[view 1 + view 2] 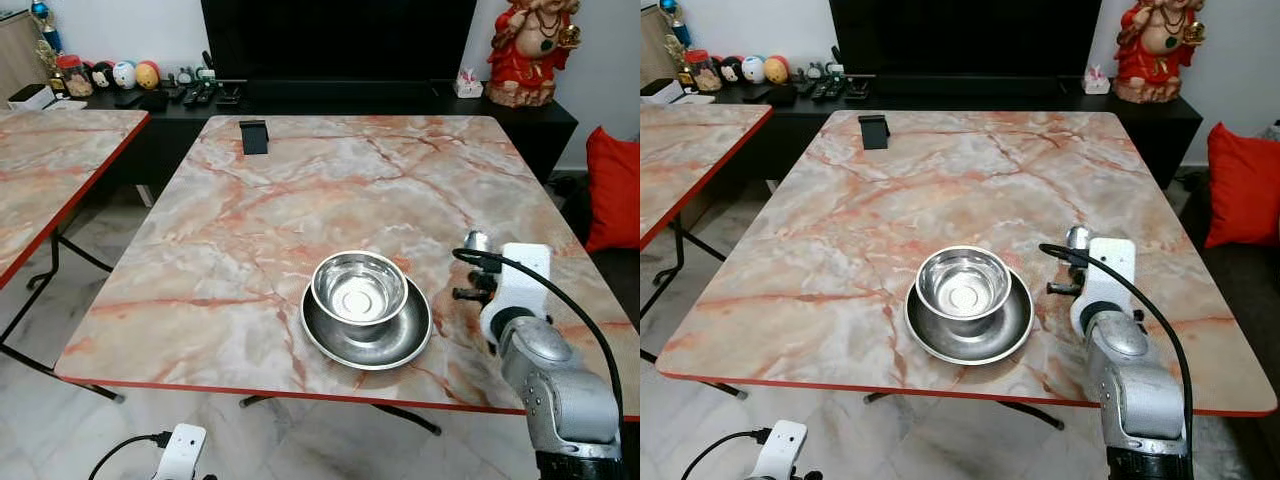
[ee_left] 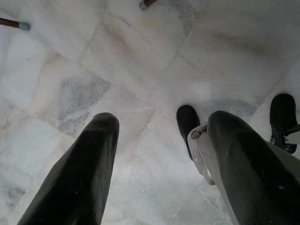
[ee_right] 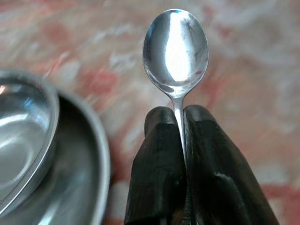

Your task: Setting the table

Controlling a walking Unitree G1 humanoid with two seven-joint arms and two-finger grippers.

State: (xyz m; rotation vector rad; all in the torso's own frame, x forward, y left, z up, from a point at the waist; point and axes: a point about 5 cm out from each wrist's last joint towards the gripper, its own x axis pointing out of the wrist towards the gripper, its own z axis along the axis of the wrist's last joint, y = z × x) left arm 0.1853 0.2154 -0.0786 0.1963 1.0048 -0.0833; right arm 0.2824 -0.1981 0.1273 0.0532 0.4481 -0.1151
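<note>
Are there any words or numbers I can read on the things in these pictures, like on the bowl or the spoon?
No readable words, numbers or signs.
Bowl, plate, spoon in the right end effector: plain shiny metal, no marking visible.
Jar and small box on the dark sideboard: any print is too small and blurred to read.

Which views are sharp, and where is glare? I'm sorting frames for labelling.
Right wrist view: spoon in the right pincer sharp with glare, table and plate blurred. Left eye view: sharp, bowl glinting. Left wrist view: floor clear, left pincer dark.
</note>
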